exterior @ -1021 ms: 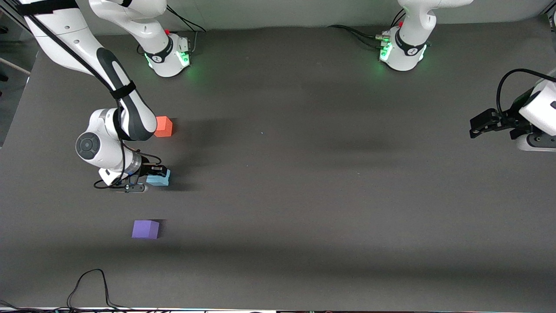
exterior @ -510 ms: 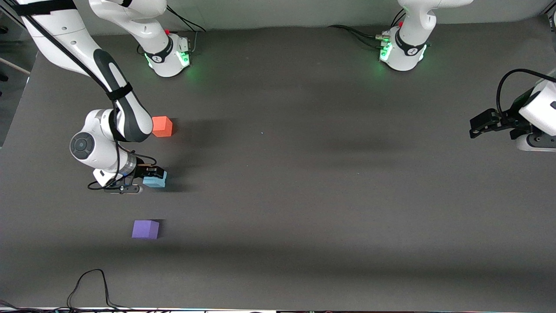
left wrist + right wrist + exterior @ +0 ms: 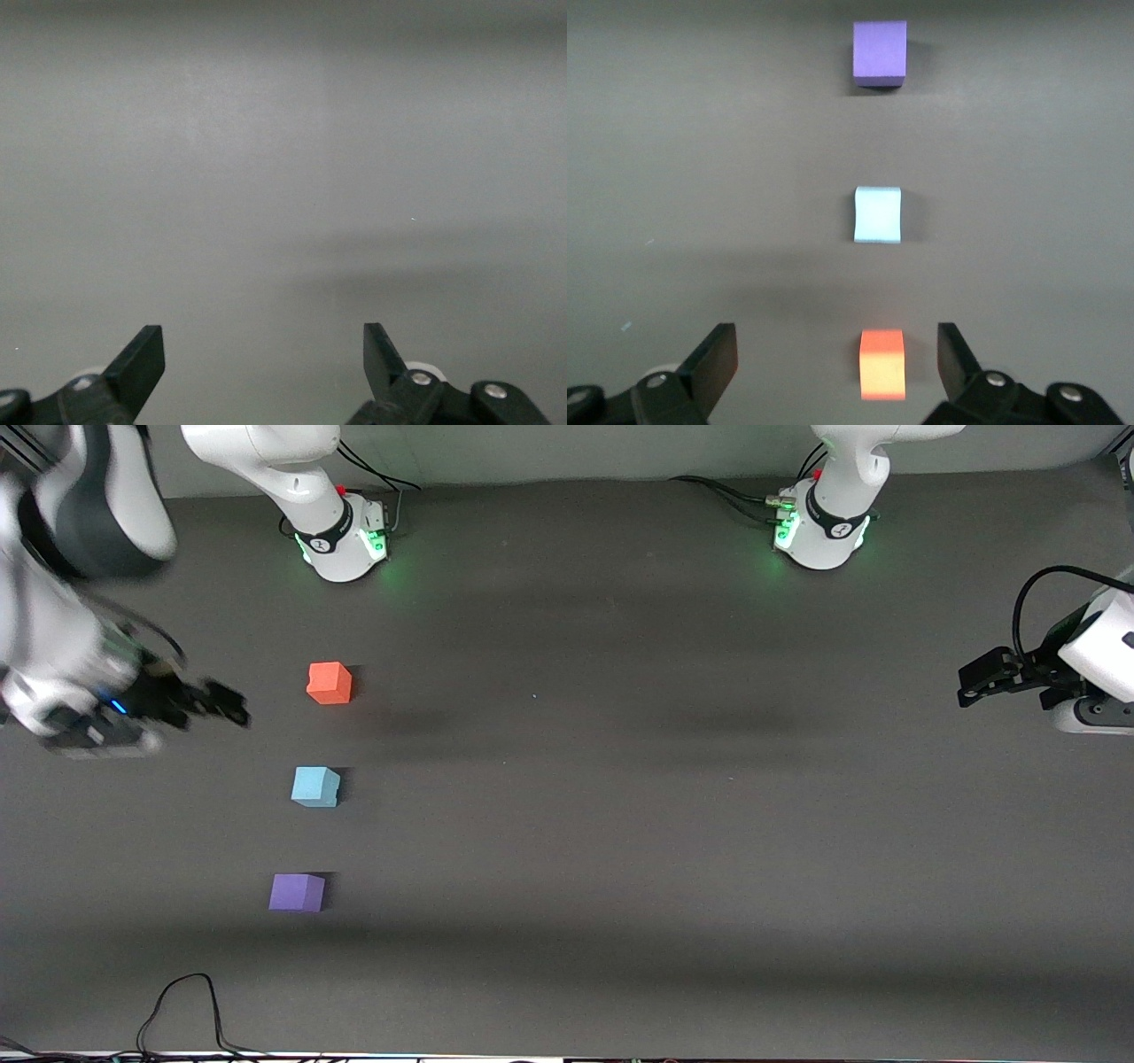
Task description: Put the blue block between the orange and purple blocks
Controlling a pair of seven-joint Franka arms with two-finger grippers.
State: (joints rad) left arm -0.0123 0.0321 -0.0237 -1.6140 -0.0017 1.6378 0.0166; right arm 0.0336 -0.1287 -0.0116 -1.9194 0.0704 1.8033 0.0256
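The blue block point(image 3: 315, 786) sits on the dark table point(image 3: 673, 797), free of any gripper, between the orange block point(image 3: 330, 683) and the purple block point(image 3: 297, 892). The orange block lies farther from the front camera, the purple one nearer to it, and all three form a loose row toward the right arm's end of the table, each well apart from the next.

The right gripper point(image 3: 217, 701) is up in the air over the table near its edge, beside the orange block; its fingers are spread apart and hold nothing. In the right wrist view the purple block point(image 3: 879, 53), blue block point(image 3: 878, 214) and orange block point(image 3: 882, 364) line up between those spread fingers.

The left gripper point(image 3: 979, 679) waits at the left arm's end of the table, fingers apart and empty.
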